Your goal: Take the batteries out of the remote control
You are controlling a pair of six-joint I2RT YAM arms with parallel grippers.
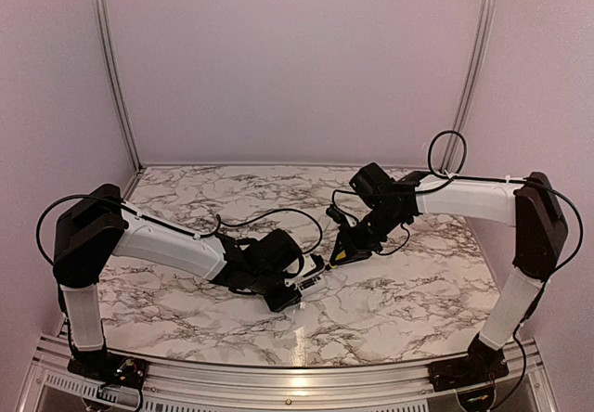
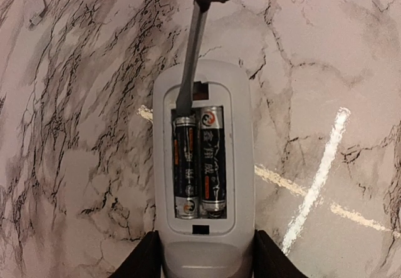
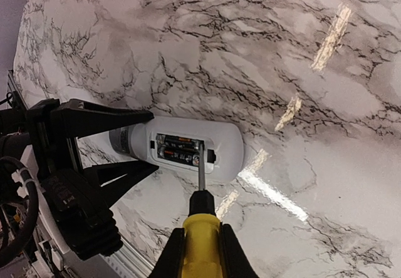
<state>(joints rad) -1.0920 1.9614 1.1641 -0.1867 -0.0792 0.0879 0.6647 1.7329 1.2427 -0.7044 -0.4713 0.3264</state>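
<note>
Left claw (image 2: pixel 205 260) cropped, clamping remote control (image 2: pixel 243 140)

The batteries (image 2: pixel 199 162) lie side by side in the remote control (image 2: pixel 241 184), whose 6 o'clock end sits in my left gripper (image 2: pixel 207 262). The tool (image 2: pixel 191 52) in my right gripper (image 3: pixel 200 253) points in from 12 o'clock, tip at the left battery.
</note>
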